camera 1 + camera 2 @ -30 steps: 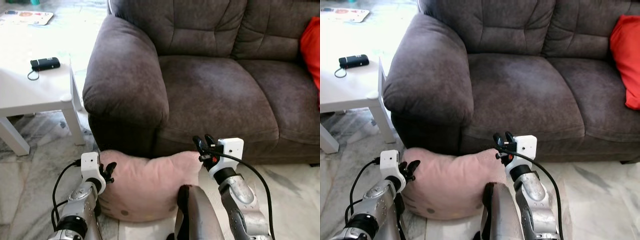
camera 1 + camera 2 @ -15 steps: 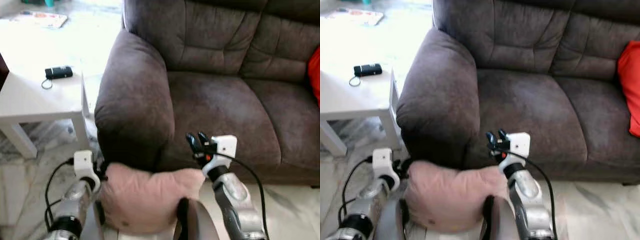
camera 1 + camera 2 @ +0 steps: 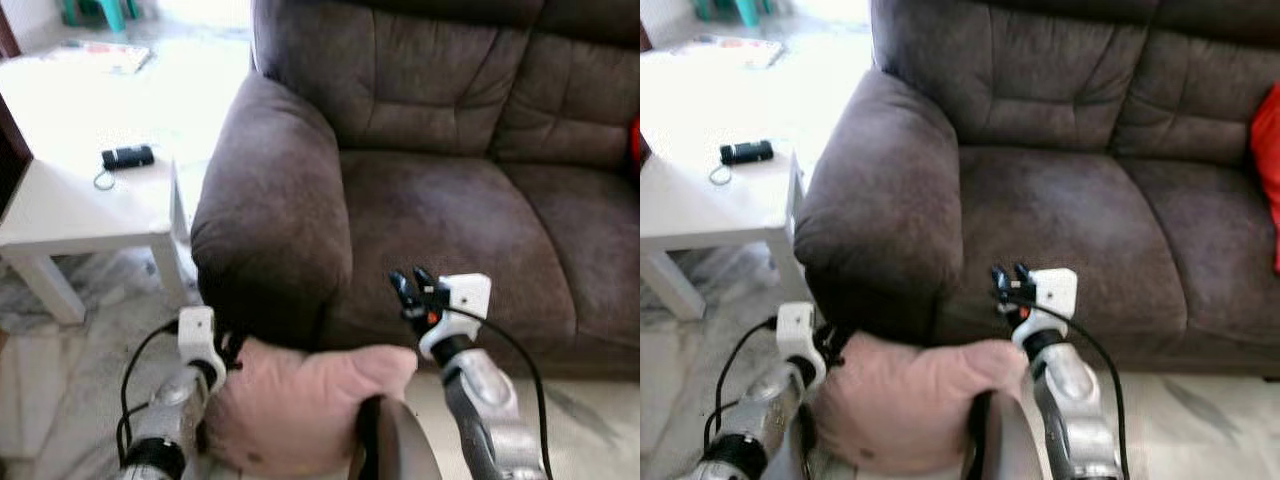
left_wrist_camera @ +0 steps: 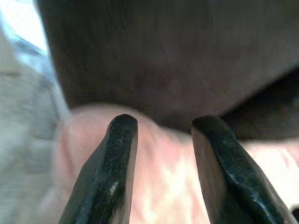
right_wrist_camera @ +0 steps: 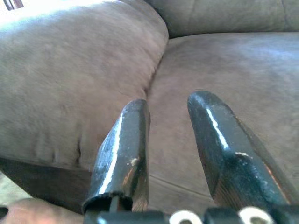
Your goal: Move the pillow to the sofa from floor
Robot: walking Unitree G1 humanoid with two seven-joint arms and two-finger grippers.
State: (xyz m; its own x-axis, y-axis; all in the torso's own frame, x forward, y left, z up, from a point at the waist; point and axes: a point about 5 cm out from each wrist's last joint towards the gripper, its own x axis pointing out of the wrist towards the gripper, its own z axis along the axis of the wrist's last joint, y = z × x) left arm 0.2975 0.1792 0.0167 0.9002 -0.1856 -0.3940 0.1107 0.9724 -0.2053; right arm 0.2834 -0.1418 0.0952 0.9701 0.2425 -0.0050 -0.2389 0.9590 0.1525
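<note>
A pale pink pillow (image 3: pixel 300 400) is in front of the robot, near the foot of a dark brown sofa (image 3: pixel 440 190), just below the sofa's left armrest (image 3: pixel 270 210) and seat front. The left gripper (image 4: pixel 161 126) sits at the pillow's left edge, its two black fingers (image 4: pixel 119 158) spread apart with the pink fabric showing between them. The right gripper (image 3: pixel 412 285) is raised above the pillow's right corner, in front of the seat cushion (image 3: pixel 1070 230), its fingers parted and holding nothing. To the far left stands a white side table (image 3: pixel 70 200) carrying a small black device (image 3: pixel 128 157). A red cushion (image 3: pixel 1268 170) lies at the sofa's right end. The floor (image 3: pixel 60 330) is grey marbled tile.
</note>
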